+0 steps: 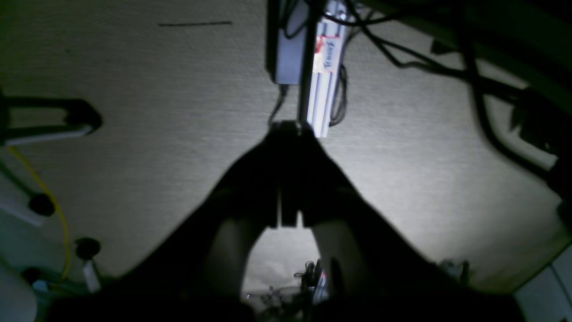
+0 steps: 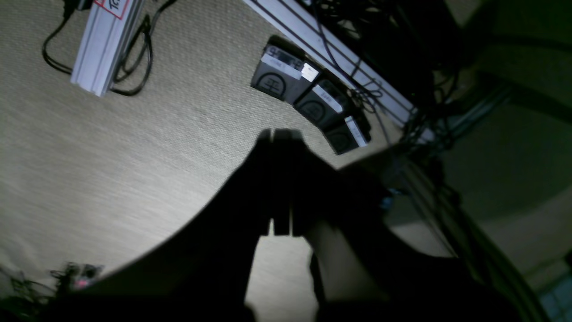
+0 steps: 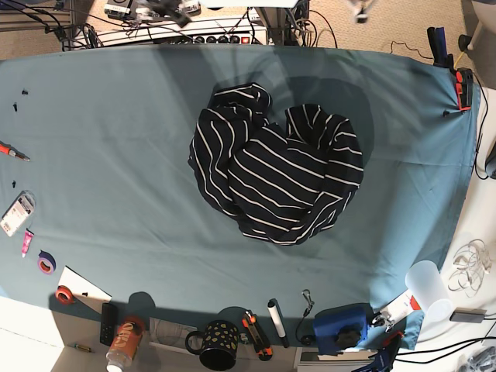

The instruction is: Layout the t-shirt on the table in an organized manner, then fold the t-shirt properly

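Nothing looks done yet: the striped t-shirt (image 3: 271, 174) lies crumpled mid-table (image 3: 116, 155), well apart from both claws. Left gripper (image 1: 287, 127) and right gripper (image 2: 279, 134) are each pressed together, holding nothing, over carpet.

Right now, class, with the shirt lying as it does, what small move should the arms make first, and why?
Probably lower one gripper to an outer edge of the t-shirt. It lies crumpled in a heap mid-table, not spread flat. Both wrist views show carpet floor, not cloth, with the left gripper and right gripper shut and holding nothing, so neither has reached the shirt.
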